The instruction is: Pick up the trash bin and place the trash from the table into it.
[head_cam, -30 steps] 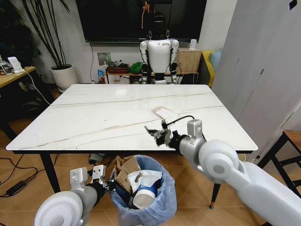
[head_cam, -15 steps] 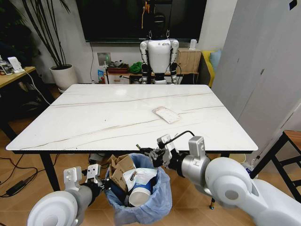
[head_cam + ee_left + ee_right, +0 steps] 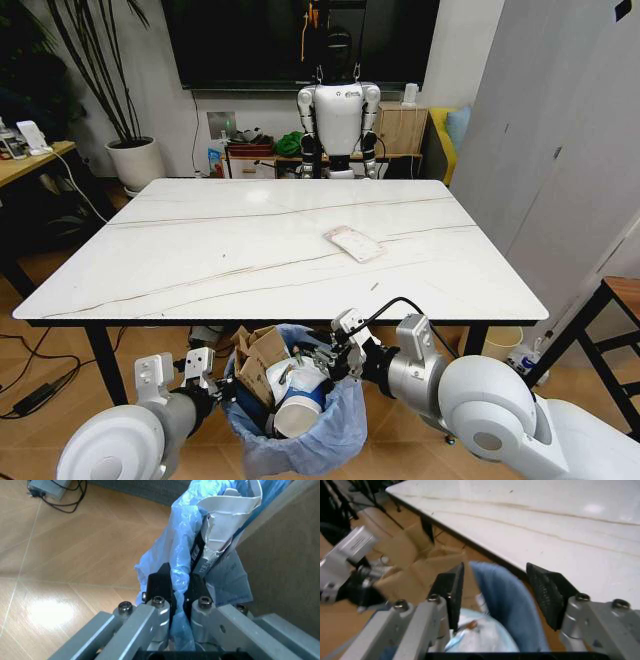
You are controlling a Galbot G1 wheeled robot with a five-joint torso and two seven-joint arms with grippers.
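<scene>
trash bin (image 3: 295, 420) before table (image 3: 200, 250) | packet (image 3: 353, 243), perhaps paper, on table

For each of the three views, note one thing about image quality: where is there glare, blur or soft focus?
Head view: evenly lit and sharp, a soft sheen on the table. Left wrist view: a bright glare patch on the wooden floor; the left gripper, pinching the trash bin liner, is slightly soft. Right wrist view: blurred overall, the open right gripper near the lens, with a light reflection on the tabletop.
</scene>
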